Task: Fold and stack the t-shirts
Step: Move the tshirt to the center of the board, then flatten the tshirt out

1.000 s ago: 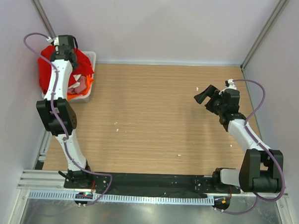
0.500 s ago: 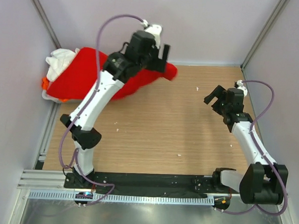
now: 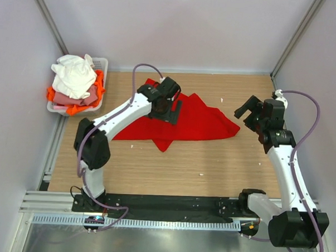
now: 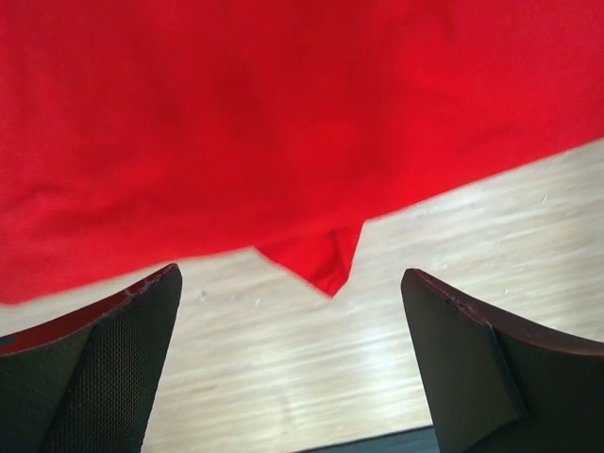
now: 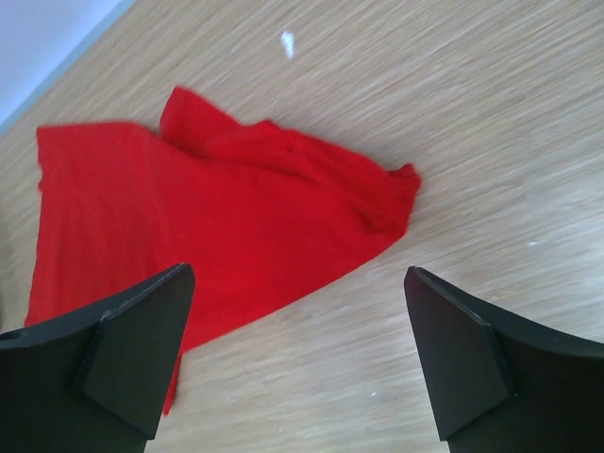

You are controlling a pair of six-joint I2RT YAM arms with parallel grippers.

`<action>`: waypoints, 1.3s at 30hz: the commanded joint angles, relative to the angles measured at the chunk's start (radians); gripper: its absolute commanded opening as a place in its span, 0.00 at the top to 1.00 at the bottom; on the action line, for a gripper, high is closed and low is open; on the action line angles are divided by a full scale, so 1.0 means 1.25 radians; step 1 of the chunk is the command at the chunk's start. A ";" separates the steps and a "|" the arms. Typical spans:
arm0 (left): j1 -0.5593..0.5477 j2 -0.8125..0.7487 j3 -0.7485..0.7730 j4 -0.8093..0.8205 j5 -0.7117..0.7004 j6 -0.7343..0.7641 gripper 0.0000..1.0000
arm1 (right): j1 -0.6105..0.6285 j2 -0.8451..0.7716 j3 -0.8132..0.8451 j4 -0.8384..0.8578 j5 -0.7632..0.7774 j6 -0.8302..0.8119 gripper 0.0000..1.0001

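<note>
The bright red t-shirt [image 3: 199, 123] lies loosely spread and rumpled on the wooden table [image 3: 172, 165], also seen in the left wrist view [image 4: 283, 123] and the right wrist view [image 5: 208, 217]. My left gripper [image 3: 170, 111] hovers over the shirt's left part, open, with only a shirt corner and bare wood between its fingers [image 4: 104, 359]. My right gripper [image 3: 245, 110] stands open just off the shirt's right tip, holding nothing [image 5: 297, 330]. The white t-shirt [image 3: 75, 74], pink t-shirt [image 3: 74, 98] and orange t-shirt [image 3: 98, 88] are piled in the basket.
The white slotted basket [image 3: 104, 62] sits at the table's far left corner against the wall. Pale walls with metal posts close in the back and sides. A black rail [image 3: 170, 204] with the arm bases runs along the near edge.
My left arm swung the red t-shirt out of the basket to the table's middle, then opened and let it drop. The right arm drifted a little to the right.
</note>
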 commanded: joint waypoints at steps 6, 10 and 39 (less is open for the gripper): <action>0.033 -0.321 -0.352 0.171 -0.058 -0.109 0.00 | 0.152 0.087 -0.063 0.031 -0.226 -0.066 0.01; 0.116 -0.418 -0.452 0.168 -0.043 -0.132 0.00 | 0.469 0.176 -0.031 0.016 -0.086 0.006 0.11; 0.499 -0.592 -0.648 0.200 0.166 -0.082 0.07 | 0.741 0.740 0.228 0.089 0.077 0.121 0.71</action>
